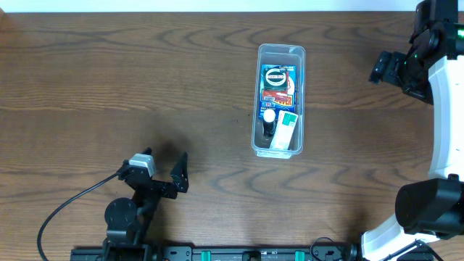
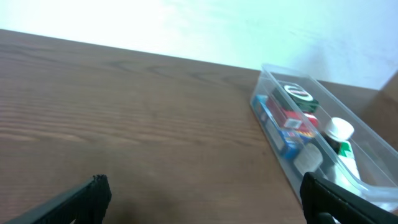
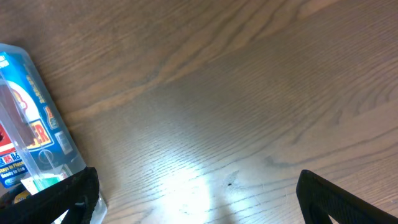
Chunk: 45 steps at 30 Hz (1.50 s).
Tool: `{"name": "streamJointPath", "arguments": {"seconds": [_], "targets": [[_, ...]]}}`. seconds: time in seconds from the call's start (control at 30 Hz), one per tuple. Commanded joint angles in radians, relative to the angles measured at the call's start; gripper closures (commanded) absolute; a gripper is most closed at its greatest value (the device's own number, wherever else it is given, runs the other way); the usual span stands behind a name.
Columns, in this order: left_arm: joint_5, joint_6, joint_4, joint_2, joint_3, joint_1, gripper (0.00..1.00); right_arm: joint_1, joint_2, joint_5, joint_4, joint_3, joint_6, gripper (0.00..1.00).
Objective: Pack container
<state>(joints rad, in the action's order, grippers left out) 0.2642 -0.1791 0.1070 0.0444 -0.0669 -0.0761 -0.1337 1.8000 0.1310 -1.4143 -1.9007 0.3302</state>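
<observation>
Both end effectors are released and empty: your left end effector [image 1: 180, 174] is well apart from the container [image 1: 282, 47], your right end effector [image 1: 384, 67] nearer. Right of centre on the surface [image 1: 109, 72], the container holds a blue packet [image 1: 278, 80], a white-capped bottle [image 1: 269, 119] and a white-and-green box [image 1: 285, 129]. Expect light, stiff, slick plastic; pinch a long wall at the rim.

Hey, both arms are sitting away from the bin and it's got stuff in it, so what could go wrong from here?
1. The container stands loose on the table; a sweep by the open right gripper, which points down at bare table, could shove it.
2. The bottle and white box crowd the near end, so another item might not seat flat.
3. The cable lying near the left gripper could snag.
</observation>
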Motion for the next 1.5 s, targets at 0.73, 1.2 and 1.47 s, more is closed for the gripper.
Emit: {"name": "streamJointPath", "arguments": {"seconds": [0.73, 1.2, 1.47], "targets": [[0.013, -0.009, -0.093, -0.043, 0.063, 0.088, 0.02, -0.007, 0.001, 0.007, 0.0, -0.001, 0.014, 0.01], [0.013, -0.009, -0.063, -0.043, 0.063, 0.113, 0.02, -0.007, 0.001, 0.007, 0.0, -0.001, 0.014, 0.01], [0.013, -0.009, -0.063, -0.042, 0.063, 0.113, 0.02, -0.007, 0.0, 0.007, 0.0, -0.001, 0.014, 0.01]]}}
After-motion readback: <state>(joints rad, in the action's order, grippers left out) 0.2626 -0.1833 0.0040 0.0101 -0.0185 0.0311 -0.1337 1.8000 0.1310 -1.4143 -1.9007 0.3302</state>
